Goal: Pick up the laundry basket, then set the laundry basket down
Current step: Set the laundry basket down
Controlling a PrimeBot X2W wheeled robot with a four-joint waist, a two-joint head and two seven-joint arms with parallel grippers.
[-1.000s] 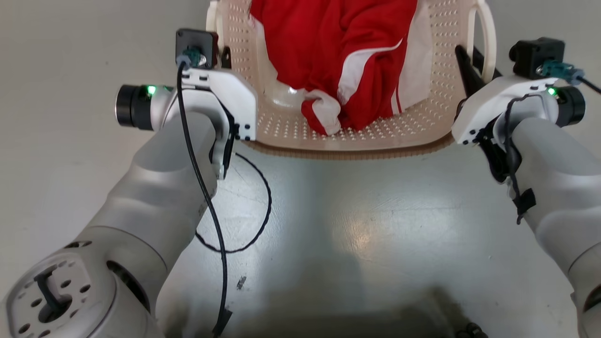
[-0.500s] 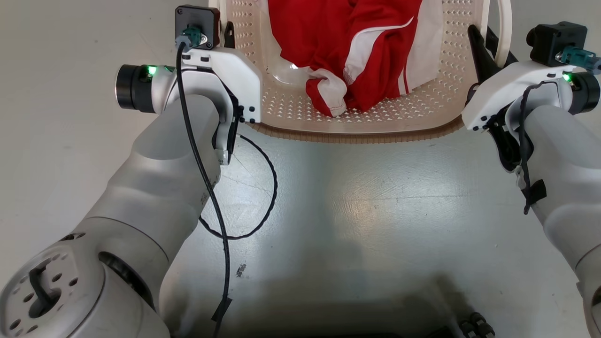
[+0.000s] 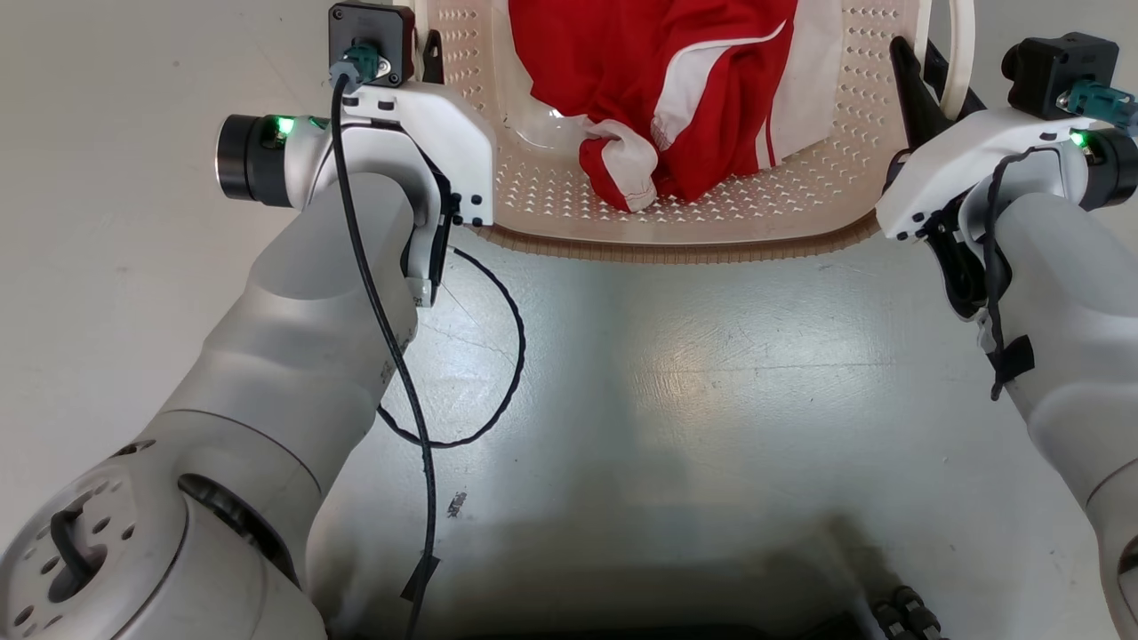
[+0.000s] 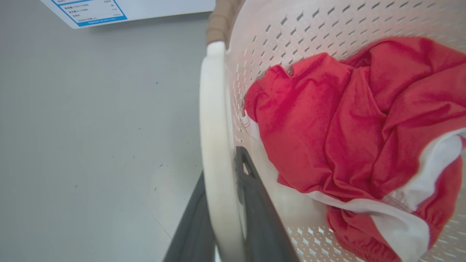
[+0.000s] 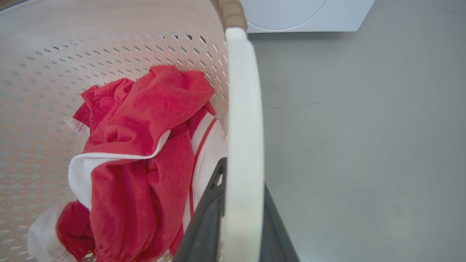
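**A:** What lies under you?

**B:** A smooth grey floor (image 3: pixel 676 373), scuffed and glaring, with a white appliance (image 5: pixel 298 14) at its far side. The laundry basket (image 3: pixel 800 191) is straight ahead, between my two arms. I cannot tell whether its base touches the floor.

**A:** And your hold?

**B:** My left gripper (image 4: pixel 222 163) is closed down narrow on the left handle (image 4: pixel 214 120), with one dark finger outside the hoop and one inside, by the wall. My right gripper (image 5: pixel 242 174) clamps the right handle (image 5: pixel 242 91) the same way.

**A:** How would you do this well?

**B:** I'd hold both wrists level and move them as one, so the basket doesn't tip. These handles are hard, glossy, rounded plastic (nothing ribbed to stop a slide), so I judge that a jerk could let them slip through my fingers. I'd go down slowly and open only once the base sits flat.

**A:** The rest of it?

**B:** It has thin cream walls full of small holes, which probably flex a little, and a brown woven-look rim (image 3: pixel 676 253). Inside is a crumpled red garment (image 3: pixel 658 80) with white trim, which looks soft and light and lies low in the basket.
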